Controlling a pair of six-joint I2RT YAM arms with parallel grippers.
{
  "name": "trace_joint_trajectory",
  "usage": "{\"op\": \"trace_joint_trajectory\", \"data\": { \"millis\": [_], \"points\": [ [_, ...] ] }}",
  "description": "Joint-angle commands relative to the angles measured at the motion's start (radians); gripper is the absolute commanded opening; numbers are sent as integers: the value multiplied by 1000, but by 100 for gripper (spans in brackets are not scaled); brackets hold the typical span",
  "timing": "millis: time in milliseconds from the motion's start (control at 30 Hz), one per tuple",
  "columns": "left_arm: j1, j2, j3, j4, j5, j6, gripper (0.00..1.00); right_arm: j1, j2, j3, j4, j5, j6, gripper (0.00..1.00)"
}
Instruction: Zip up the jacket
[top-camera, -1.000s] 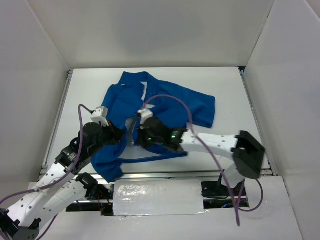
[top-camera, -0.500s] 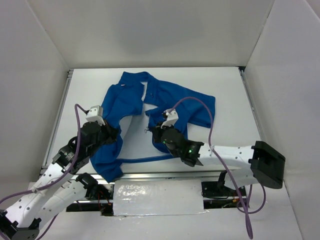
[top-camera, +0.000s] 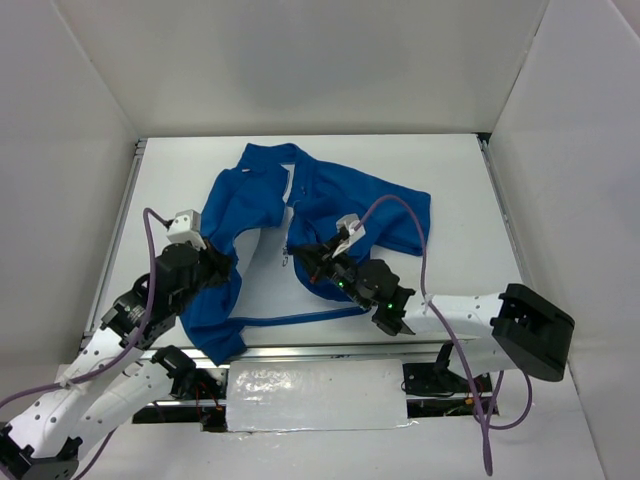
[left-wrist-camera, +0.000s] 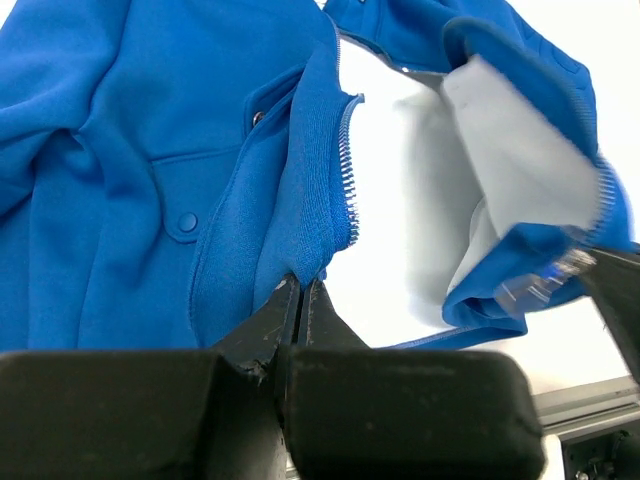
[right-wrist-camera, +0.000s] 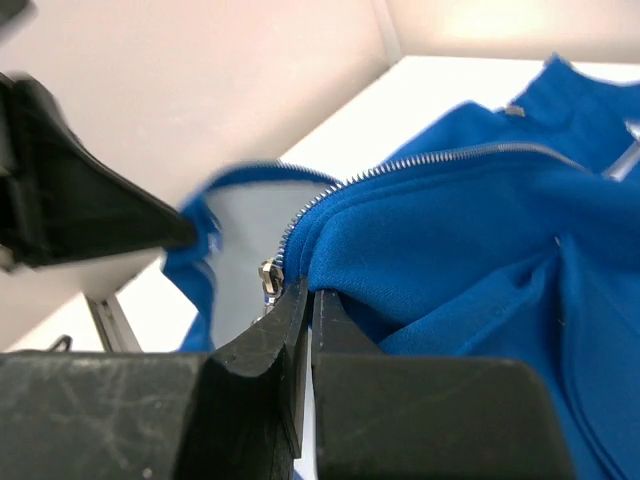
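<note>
The blue jacket (top-camera: 340, 205) lies unzipped on the white table, collar at the far side, its two front panels spread apart at the hem. My left gripper (top-camera: 228, 266) is shut on the lower edge of the left panel (left-wrist-camera: 250, 230), just below the zipper teeth (left-wrist-camera: 347, 170). My right gripper (top-camera: 298, 262) is shut on the lower corner of the right panel (right-wrist-camera: 450, 250), and the metal zipper slider (right-wrist-camera: 268, 275) sits right beside its fingers. Pale lining (left-wrist-camera: 500, 150) shows inside the right panel. The two grippers hold their panels a short way apart.
White enclosure walls rise on three sides. A metal rail (top-camera: 330, 350) runs along the table's near edge, with a crinkled silver patch (top-camera: 315, 395) below it. Purple cables (top-camera: 400, 205) loop over both arms.
My right arm has swung to the right, taking its corner of the jacket away from the left gripper. The gap between the panels has widened. The left gripper shifted slightly left.
</note>
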Motion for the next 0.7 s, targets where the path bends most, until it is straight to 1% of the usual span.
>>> {"op": "trace_joint_trajectory", "data": {
  "millis": [0,33,67,100,133,167,200,233,267,333,367,400,433,567,667],
  "points": [
    [1,-6,38,34,-20,-1,0,1,-55,50,71,-31,-49,0],
    [1,-7,34,48,-3,0,0,1,-50,60,2,-23,-29,0],
    [1,-12,27,90,24,14,0,1,-56,57,1,-35,-11,0],
    [1,-15,21,118,91,22,0,1,-64,40,2,-47,31,0],
    [1,-19,14,149,124,31,0,1,-71,43,-23,-46,54,0],
    [1,-39,4,182,159,40,0,1,-84,58,-81,-26,90,0],
    [1,-50,-24,254,191,42,0,1,-88,95,-199,-11,159,0],
    [1,-62,-39,294,248,40,0,4,-94,104,-235,0,189,0],
    [1,-88,-79,380,277,40,0,4,-111,102,-273,0,256,0],
    [1,-107,-114,451,331,22,0,6,-124,106,-329,0,322,0],
    [1,-116,-140,479,348,13,0,12,-130,117,-359,5,374,0],
    [1,-115,-151,521,357,6,0,13,-131,120,-413,8,394,0],
    [1,-110,-159,543,380,-4,0,16,-133,123,-430,6,410,0],
    [1,-86,-193,574,388,-18,0,29,-125,163,-554,-8,476,0],
    [1,-81,-219,603,396,-23,0,38,-111,174,-577,-23,500,0]
  ]
}}
